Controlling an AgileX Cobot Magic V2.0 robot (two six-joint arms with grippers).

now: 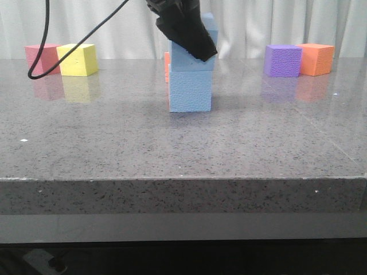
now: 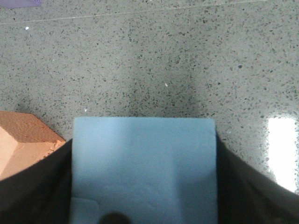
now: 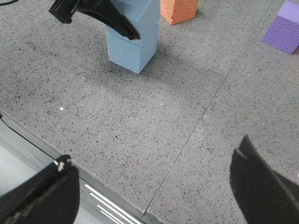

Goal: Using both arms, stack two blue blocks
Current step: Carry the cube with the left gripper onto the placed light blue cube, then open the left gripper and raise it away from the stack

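Now left tool (image 1: 192,37) around upper blue block (image 1: 189,57), edges flush atop lower blue block (image 1: 190,90).

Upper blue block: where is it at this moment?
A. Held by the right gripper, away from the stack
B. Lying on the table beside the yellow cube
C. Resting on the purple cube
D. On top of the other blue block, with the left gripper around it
D: the upper blue block sits on the lower blue block, and the left gripper is opening around it, while the right gripper is open and holds nothing.

blue blocks (image 1: 190,89): pale sky-blue, pebbled
purple cube (image 1: 282,61): violet
orange cube (image 1: 316,59): bright orange
yellow cube (image 1: 77,59): lemon yellow
red cube (image 1: 41,58): pinkish red
surface (image 1: 183,143): grey, dark-speckled
left gripper (image 1: 186,28): black
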